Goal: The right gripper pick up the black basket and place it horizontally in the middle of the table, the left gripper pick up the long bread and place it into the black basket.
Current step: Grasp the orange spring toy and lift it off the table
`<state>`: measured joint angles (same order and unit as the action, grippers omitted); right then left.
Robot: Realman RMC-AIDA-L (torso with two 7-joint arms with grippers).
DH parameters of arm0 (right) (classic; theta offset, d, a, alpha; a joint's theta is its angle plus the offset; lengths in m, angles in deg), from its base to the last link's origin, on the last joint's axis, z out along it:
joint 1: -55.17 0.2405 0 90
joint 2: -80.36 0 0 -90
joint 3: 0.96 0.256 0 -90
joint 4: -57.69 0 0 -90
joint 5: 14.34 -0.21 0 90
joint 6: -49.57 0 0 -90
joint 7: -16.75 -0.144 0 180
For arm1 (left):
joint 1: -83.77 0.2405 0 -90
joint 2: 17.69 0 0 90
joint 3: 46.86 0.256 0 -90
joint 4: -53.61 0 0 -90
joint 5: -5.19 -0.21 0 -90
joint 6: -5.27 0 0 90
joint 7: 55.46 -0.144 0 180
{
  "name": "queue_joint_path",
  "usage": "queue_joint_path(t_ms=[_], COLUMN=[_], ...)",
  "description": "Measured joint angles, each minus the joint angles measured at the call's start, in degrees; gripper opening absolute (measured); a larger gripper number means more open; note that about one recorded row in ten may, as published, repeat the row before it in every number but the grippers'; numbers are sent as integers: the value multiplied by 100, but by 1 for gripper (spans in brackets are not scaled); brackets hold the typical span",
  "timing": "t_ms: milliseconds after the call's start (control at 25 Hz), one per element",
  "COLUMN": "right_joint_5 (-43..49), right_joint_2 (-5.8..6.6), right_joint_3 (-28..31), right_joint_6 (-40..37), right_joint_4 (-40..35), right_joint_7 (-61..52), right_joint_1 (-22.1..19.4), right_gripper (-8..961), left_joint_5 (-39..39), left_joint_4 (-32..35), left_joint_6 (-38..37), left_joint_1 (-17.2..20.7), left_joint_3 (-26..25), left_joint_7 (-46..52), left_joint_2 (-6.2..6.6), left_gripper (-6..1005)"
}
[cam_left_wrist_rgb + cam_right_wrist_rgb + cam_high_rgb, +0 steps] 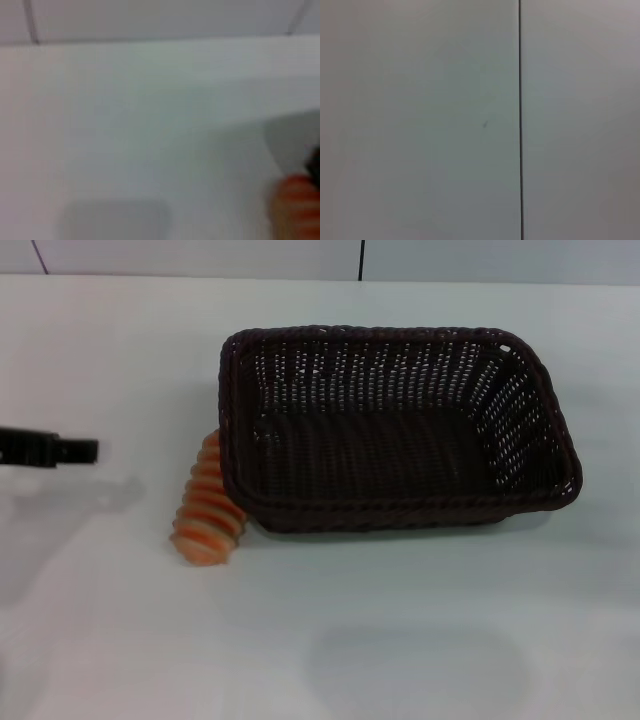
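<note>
The left gripper (pixel 75 450), finger spread impossible to tell, hovers left of the long bread (pixel 208 508), which lies lengthwise touching the black basket (pixel 400 510).

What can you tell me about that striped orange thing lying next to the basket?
It is a long bread, oblong and ridged, with orange and cream stripes across it. It lies flat on the white table, tucked against the basket at its near left corner, partly hidden behind the rim. Nothing grips it.
</note>
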<state>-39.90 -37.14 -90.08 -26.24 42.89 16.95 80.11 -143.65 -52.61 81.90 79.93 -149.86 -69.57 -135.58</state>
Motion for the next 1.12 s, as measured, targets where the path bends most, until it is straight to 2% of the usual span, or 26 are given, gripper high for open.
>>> queue_joint_path(t_ms=[80, 280, 320, 400, 480, 520, 760, 840, 960, 1120], right_joint_5=[4, 11, 13, 17, 17, 17, 16, 16, 15, 15], right_joint_2=[0, 3, 6, 15, 19, 18, -21, -20, -18, -5], right_joint_3=[0, 0, -1, -12, -17, -14, 0, -1, -7, -7], right_joint_6=[20, 63, 63, 67, 70, 70, 100, 135, 153, 177], right_joint_4=[-5, -36, -38, -39, -40, -41, -78, -131, -200, -207], right_joint_7=[0, 0, 0, 0, 74, 134, 399, 348, 319, 315], right_joint_1=[3, 12, 16, 20, 25, 31, 67, 60, 24, 22], right_gripper=[317, 318, 318, 318, 317, 317, 317, 318, 318, 318], left_joint_5=[547, 779, 954, 1071, 1071, 1395, 1530, 1765, 1765, 1797], left_joint_4=[180, 401, 692, 805, 805, 1022, 1222, 1524, 1524, 1956], left_joint_6=[372, 579, 734, 769, 769, 792, 795, 758, 758, 464], left_joint_1=[-22, -90, -199, -229, -229, -291, -364, -473, -473, -615], left_joint_3=[-187, -212, -215, -216, -216, -202, -175, -152, -152, -68], left_joint_7=[-418, -621, -755, -809, -809, -910, -951, -1004, -1004, -1119], left_joint_2=[0, -2, -10, -13, -13, -20, -26, -37, -37, -40], left_gripper=[797, 797, 797, 797, 797, 797, 797, 797, 797, 797])
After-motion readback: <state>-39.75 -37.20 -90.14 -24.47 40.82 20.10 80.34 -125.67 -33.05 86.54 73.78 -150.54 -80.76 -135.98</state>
